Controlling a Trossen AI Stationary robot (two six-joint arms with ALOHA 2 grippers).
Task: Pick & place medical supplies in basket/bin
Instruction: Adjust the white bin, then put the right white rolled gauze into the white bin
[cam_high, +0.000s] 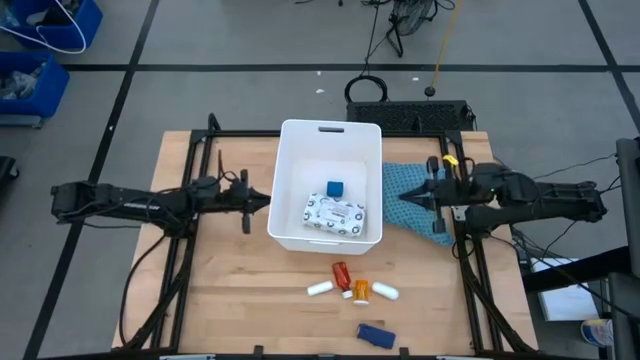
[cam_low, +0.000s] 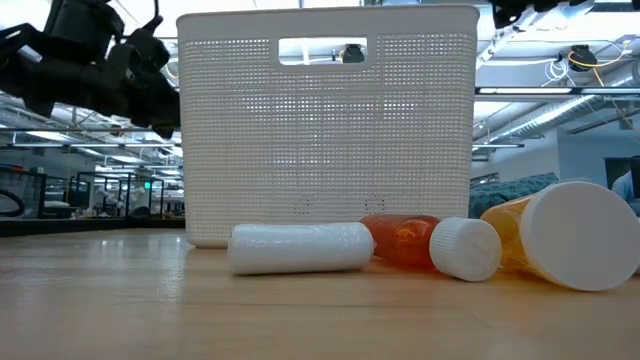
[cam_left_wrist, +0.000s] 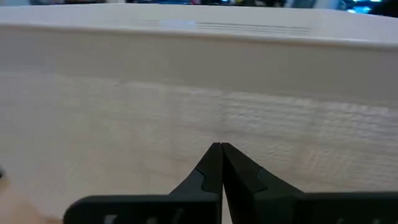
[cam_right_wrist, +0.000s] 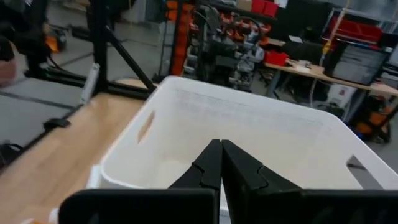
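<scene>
The white bin (cam_high: 290, 150) stands at the table's middle. In it lie a small blue cube (cam_high: 335, 188) and a white patterned packet (cam_high: 336, 214). In front of it on the table lie a red bottle (cam_high: 342, 273), an orange bottle (cam_high: 360, 291), two white tubes (cam_high: 320, 289) (cam_high: 386, 292) and a dark blue flat piece (cam_high: 374, 334). My left gripper (cam_high: 264, 200) is shut and empty, level, right at the bin's left wall (cam_left_wrist: 186, 93). My right gripper (cam_high: 405, 197) is shut and empty, right of the bin over the teal cloth (cam_high: 405, 180), looking over the bin's rim (cam_right_wrist: 186, 93). My left gripper's shut fingertips (cam_left_wrist: 221, 149) point level at the outside of the bin's left wall; I cannot tell whether they touch it.
Black frame rails (cam_high: 200, 150) run along the table's left and right sides. Blue crates (cam_high: 40, 60) stand on the floor at the far left. In the low view the tube (cam_low: 300, 248), the red bottle (cam_low: 400, 240) and the orange bottle (cam_low: 570, 235) lie in front of the bin (cam_low: 325, 130).
</scene>
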